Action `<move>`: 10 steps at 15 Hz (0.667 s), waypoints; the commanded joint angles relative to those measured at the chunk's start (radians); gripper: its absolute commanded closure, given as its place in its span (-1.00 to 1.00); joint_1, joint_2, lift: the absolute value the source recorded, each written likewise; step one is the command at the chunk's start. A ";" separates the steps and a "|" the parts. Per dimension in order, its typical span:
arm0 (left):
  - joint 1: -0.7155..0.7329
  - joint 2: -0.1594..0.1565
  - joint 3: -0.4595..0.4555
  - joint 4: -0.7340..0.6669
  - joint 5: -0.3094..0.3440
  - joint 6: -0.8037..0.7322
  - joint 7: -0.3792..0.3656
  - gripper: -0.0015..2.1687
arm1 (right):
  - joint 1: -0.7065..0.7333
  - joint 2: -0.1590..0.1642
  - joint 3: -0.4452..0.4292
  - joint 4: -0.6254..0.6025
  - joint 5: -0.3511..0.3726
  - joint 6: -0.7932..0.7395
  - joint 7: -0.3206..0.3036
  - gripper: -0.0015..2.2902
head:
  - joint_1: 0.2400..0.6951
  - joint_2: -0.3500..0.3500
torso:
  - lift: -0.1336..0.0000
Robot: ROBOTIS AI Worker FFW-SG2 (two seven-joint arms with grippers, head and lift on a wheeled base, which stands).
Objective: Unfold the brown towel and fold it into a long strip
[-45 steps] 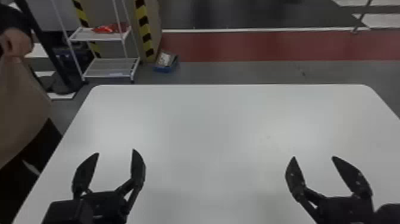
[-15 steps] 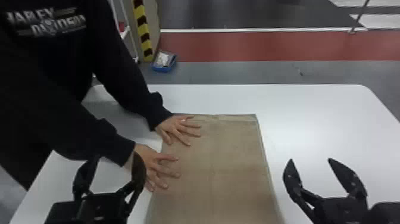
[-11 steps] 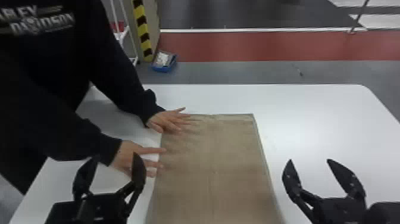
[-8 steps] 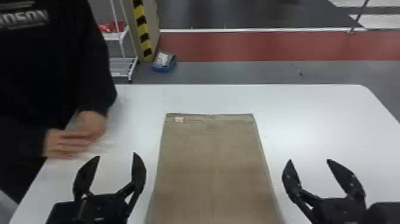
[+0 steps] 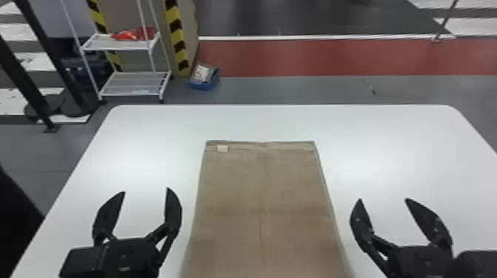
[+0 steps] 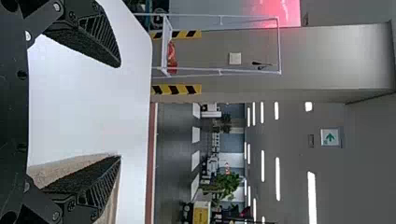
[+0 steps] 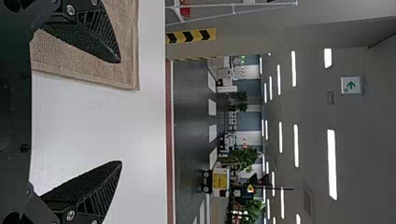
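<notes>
The brown towel (image 5: 259, 192) lies flat on the white table between the grippers, a small pale label near its far left corner; its near end runs past the bottom edge. My left gripper (image 5: 146, 190) stands open to the towel's left, my right gripper (image 5: 382, 199) open to its right, nothing in either. In the left wrist view, the left gripper (image 6: 120, 112) has its fingers wide apart, part of the towel (image 6: 112, 200) beyond one of them. The right wrist view has the right gripper (image 7: 121, 112) with one finger in front of the towel (image 7: 130, 51).
The white table (image 5: 388, 148) extends around the towel on its far side and both flanks. Behind it on the floor stand a white shelf rack (image 5: 135, 90) and a blue box (image 5: 204, 84). Something dark (image 5: 14, 221) shows at the left edge beside the table.
A person laid the towel on the bare table, smoothed it with both hands, then let go and withdrew to the left. Both grippers have stayed nearly where they were, fingers apart.
</notes>
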 commanded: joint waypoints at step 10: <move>-0.043 0.004 -0.022 0.004 -0.006 0.043 -0.025 -0.82 | -0.225 0.000 -0.001 0.108 -0.014 0.169 0.001 -0.90 | 1.00 0.00 | -0.85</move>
